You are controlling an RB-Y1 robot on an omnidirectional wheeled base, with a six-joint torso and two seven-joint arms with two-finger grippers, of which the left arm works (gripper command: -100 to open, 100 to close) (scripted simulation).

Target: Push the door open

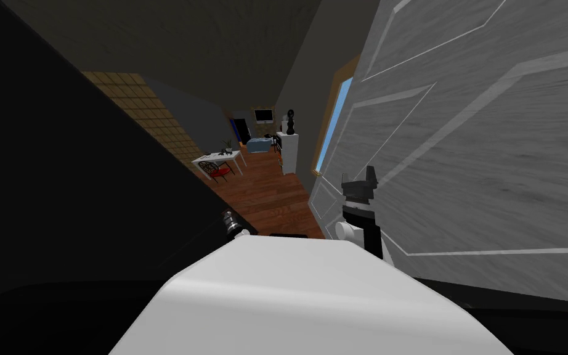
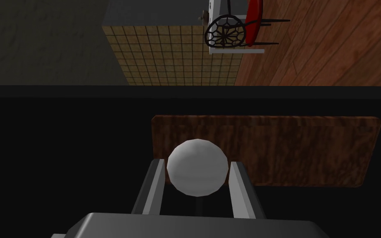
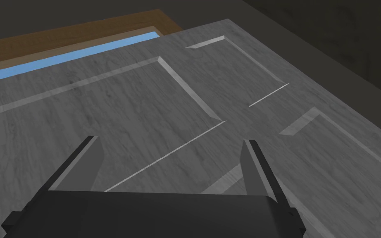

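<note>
Fingers (image 3: 84, 163) spread, right gripper (image 3: 171, 140) faces grey door (image 3: 144, 95); left gripper (image 2: 196, 162) seemingly clasps ball (image 2: 197, 177).

Grey grained door (image 1: 492, 154) — white ball (image 2: 197, 166), red chair (image 2: 255, 18).

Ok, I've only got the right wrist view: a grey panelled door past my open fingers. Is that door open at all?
Observer: Yes. The head view shows the door standing open on your right, with a wooden floor running on past its edge.
Operator: What's down that way?
Observer: A white table with a red chair at it.
Operator: And my left hand?
Observer: The left gripper is shut on a pale grey ball.
</note>
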